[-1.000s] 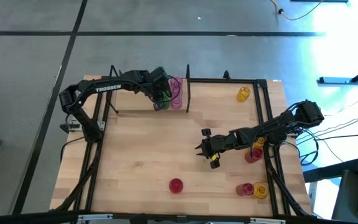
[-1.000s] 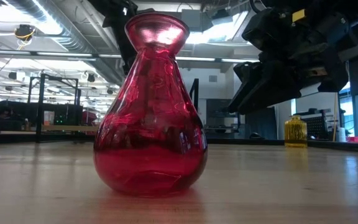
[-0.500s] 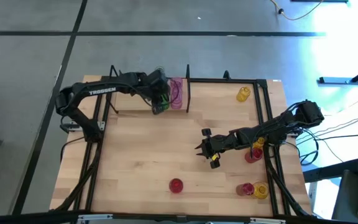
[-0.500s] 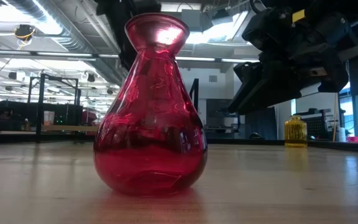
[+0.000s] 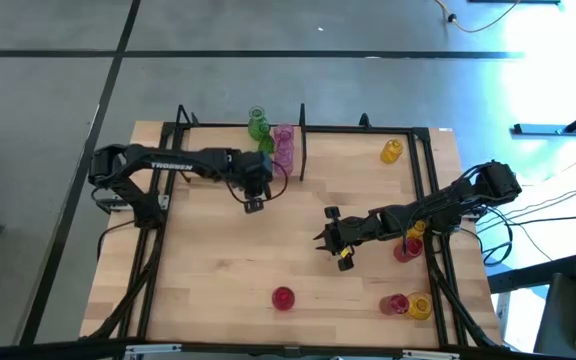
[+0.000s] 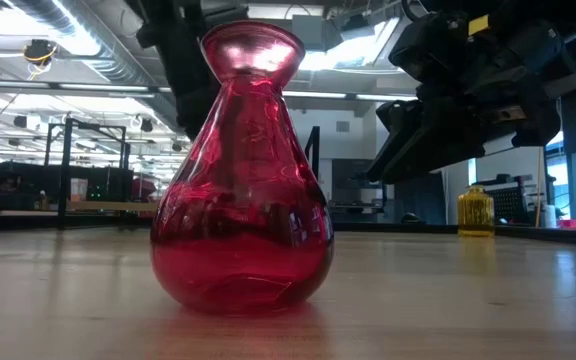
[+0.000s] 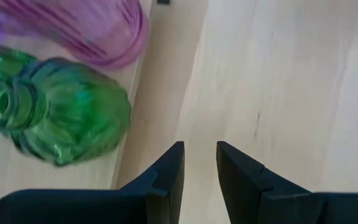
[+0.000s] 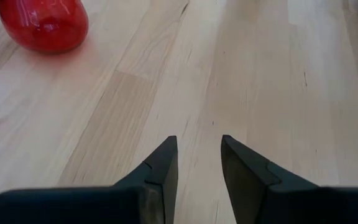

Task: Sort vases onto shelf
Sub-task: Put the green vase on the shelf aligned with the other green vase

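Observation:
A green vase (image 5: 260,128) and a pink vase (image 5: 284,148) stand side by side on the light-wood shelf (image 5: 213,143), just left of its black divider (image 5: 301,150). Both show in the left wrist view, the green vase (image 7: 61,127) and the pink vase (image 7: 98,31). My left gripper (image 5: 253,203) (image 7: 199,148) hovers over the bare table a little nearer than these vases, narrowly open and empty. My right gripper (image 5: 319,238) (image 8: 197,142) hangs open and empty over the middle of the table. A red vase (image 5: 283,298) (image 6: 240,180) (image 8: 42,23) stands alone near the front edge.
A yellow vase (image 5: 392,151) (image 6: 475,212) stands at the far right. A red vase (image 5: 405,250) and a yellow one (image 5: 415,230) stand under the right arm at the right rail. A pink-red vase (image 5: 396,304) and a yellow vase (image 5: 420,306) stand at the front right.
My left gripper has drawn back from the shelf toward the table's near edge, coming away from the green vase. The green vase stays standing on the shelf beside the pink one.

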